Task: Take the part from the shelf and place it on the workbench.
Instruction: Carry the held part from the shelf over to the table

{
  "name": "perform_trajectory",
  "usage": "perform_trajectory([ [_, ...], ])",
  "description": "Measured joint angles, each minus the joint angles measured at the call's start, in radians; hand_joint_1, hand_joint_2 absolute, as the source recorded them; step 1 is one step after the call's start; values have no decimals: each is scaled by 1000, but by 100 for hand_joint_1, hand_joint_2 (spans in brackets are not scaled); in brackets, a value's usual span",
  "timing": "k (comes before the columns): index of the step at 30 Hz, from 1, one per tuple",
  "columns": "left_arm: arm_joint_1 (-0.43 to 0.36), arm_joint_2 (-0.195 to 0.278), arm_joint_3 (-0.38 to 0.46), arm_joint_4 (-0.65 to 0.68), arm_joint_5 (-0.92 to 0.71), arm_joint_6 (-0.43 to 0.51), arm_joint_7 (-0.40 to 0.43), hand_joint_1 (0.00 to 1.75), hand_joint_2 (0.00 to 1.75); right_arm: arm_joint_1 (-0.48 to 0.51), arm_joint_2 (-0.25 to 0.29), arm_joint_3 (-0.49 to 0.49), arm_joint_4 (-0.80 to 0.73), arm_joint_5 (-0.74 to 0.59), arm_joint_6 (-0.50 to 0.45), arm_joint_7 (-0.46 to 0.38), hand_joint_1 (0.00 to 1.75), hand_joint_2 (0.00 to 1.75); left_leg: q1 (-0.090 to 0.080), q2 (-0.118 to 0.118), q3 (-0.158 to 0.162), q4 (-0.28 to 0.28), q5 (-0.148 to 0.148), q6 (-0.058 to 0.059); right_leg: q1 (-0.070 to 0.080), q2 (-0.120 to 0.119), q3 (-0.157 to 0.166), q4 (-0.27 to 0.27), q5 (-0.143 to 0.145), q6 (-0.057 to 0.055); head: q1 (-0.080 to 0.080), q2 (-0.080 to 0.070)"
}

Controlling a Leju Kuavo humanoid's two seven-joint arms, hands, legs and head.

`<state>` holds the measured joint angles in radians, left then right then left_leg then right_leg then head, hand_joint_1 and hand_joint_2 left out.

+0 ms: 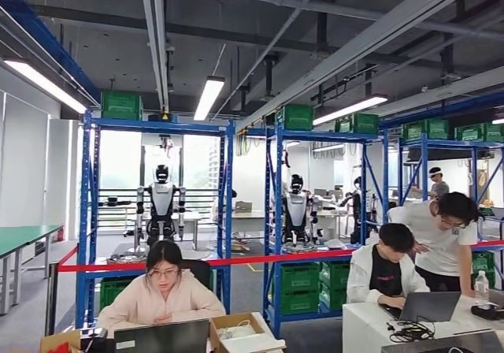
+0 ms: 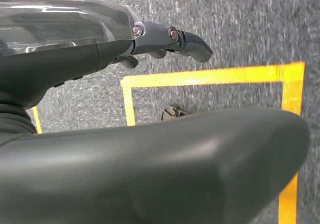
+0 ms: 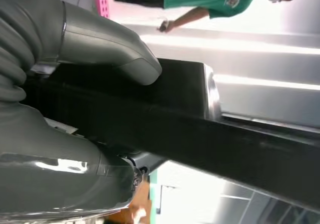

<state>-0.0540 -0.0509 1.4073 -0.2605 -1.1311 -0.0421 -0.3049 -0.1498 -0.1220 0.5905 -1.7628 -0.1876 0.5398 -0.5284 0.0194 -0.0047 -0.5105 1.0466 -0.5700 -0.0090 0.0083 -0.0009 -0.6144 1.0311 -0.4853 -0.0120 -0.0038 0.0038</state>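
Gripping a long black part, it seems, the right robot hand is mid-carry; the left robot hand hangs over the floor, fingers apart, empty. Next: find the counter, set it down.

Blue painted metal shelf; rough grey carpet.

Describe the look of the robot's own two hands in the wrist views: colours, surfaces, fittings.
Left hand: glossy dark grey shell, a slim grey finger with two small silver screws, a thick matte grey thumb. Right hand: grey ribbed cover, smooth grey thumb, glossy grey shell.
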Motion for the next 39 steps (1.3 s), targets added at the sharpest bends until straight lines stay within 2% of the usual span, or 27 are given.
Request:
perform_trajectory([
  [1,-1,-1,0,0,0,0,-1,0,175,-5,0,0,0,4,-1,1,175,175,0,0,-11,28,-12,-1,-1,-3,13,-6,-3,-6,0,0],
  [2,-3,-1,0,0,0,0,-2,0,175,-9,0,0,0,8,-1,2,175,175,0,0,-38,76,-31,-1,-2,-7,23,-10,-7,-12,0,0],
  [4,-3,-2,0,0,0,0,-2,0,175,-15,0,0,0,14,-1,3,175,175,-1,0,-118,198,-74,-4,1,-15,37,-12,-20,-19,0,-1],
  [5,-1,-2,0,0,0,0,-2,0,175,-15,0,0,1,16,-1,3,175,175,-1,0,-154,241,-82,-6,3,-19,46,-12,-29,-20,0,-1],
  [6,2,-1,0,0,0,0,-3,0,175,-16,0,1,2,17,-1,3,175,175,-1,0,-176,252,-73,-7,5,-23,57,-12,-38,-20,0,-1],
  [7,4,-1,0,0,0,0,-3,0,175,-17,0,1,2,17,-1,3,175,175,-2,1,-181,231,-44,-6,5,-29,70,-12,-48,-20,0,-1],
  [8,5,-1,0,0,0,0,-3,0,175,-18,0,1,2,17,-1,3,175,175,-4,8,-173,180,3,-2,6,-36,86,-12,-60,-18,0,-1],
  [9,5,-1,1,0,0,0,-4,0,175,-19,0,1,3,17,-1,3,175,175,-8,25,-159,127,49,4,6,-44,101,-13,-73,-14,0,-1],
  [11,0,-1,1,0,0,0,-5,0,175,-22,0,1,4,17,-1,3,175,175,-21,62,-147,42,100,16,10,-62,123,-14,-93,-3,0,-1],
  [12,-2,-1,1,0,0,0,-6,0,175,-23,0,2,4,17,-1,3,175,175,-27,70,-149,29,101,22,12,-70,129,-14,-100,3,0,-1],
  [14,-2,-1,1,0,0,0,-8,0,175,-26,0,3,4,18,0,2,175,175,-27,53,-147,20,99,31,14,-80,137,-15,-108,13,0,0],
  [15,-1,-1,1,0,0,0,-9,0,175,-28,0,4,4,18,0,2,175,175,-23,41,-142,15,97,34,12,-71,136,-5,-111,17,0,-1],
  [16,-1,-1,1,0,0,0,-9,0,175,-30,0,5,3,18,1,2,175,175,-19,32,-135,11,95,37,10,-54,125,21,-116,22,0,-1],
  [18,-3,-1,1,0,0,0,-12,0,175,-32,-1,5,4,16,2,0,175,175,-14,15,-120,6,88,44,1,-16,63,129,-145,32,0,-1],
  [20,-5,-1,1,0,0,1,-13,0,175,-31,-1,5,5,13,0,-5,175,175,-13,0,-107,6,77,45,-5,-6,-19,240,-186,40,0,-1],
  [21,-4,-1,1,0,0,2,-13,0,175,-31,-1,5,6,14,-4,-9,175,175,-12,-6,-98,6,70,45,-8,-5,-47,260,-189,43,0,-1],
  [22,-3,-1,1,0,-1,3,-13,0,175,-30,-1,5,5,16,-10,-14,175,175,-11,-11,-88,6,63,43,-9,-5,-59,247,-172,46,0,-1],
  [24,-1,-1,1,0,-5,8,-13,0,175,-30,-1,2,0,24,-20,-26,175,175,-9,-19,-65,5,47,37,-11,-2,-44,139,-77,48,0,-1],
  [26,-2,-1,1,0,-8,14,-14,0,175,-35,-1,-2,-8,32,-23,-37,175,175,-7,-24,-51,4,35,28,-6,3,-25,47,-13,39,0,-1],
  [27,-2,-1,1,0,-9,16,-14,0,175,-38,-1,-5,-15,35,-24,-43,175,175,-7,-25,-48,3,31,22,-4,5,-24,30,-3,31,0,-1],
  [28,-2,-1,1,0,-9,17,-14,0,175,-44,-1,-9,-24,37,-26,-46,175,175,-7,-25,-45,3,30,17,0,5,-24,28,-6,21,-1,0],
  [31,-2,-1,1,0,-12,15,-15,0,175,-70,3,-33,-65,38,-34,-60,175,175,-7,-19,-45,21,16,6,-3,3,-7,10,2,1,-1,0],
  [33,-7,-1,1,0,-14,12,-16,0,175,-82,11,-53,-98,50,-47,-79,175,175,-6,-13,-82,99,-30,1,-5,-1,3,0,3,-8,-1,-1],
  [35,-9,-1,0,0,-19,11,-19,0,175,-86,21,-76,-133,58,-65,-99,175,175,-5,-11,-146,218,-82,-5,-3,-4,5,0,0,-13,-1,-1],
  [36,-8,-1,0,0,-21,10,-20,0,175,-93,25,-91,-151,50,-73,-98,175,175,-5,-11,-169,253,-90,-8,-3,-4,6,0,-1,-14,-1,-1],
  [37,-8,-1,0,0,-25,9,-21,0,175,-107,29,-108,-166,30,-77,-85,175,175,-4,-10,-176,253,-79,-9,-2,-3,7,0,-2,-15,-1,-1],
  [39,-9,-1,-1,0,-30,4,-24,0,175,-156,33,-154,-186,-24,-72,-35,175,175,0,-7,-144,155,-2,-10,-3,-1,11,2,-6,-11,-1,-1],
])
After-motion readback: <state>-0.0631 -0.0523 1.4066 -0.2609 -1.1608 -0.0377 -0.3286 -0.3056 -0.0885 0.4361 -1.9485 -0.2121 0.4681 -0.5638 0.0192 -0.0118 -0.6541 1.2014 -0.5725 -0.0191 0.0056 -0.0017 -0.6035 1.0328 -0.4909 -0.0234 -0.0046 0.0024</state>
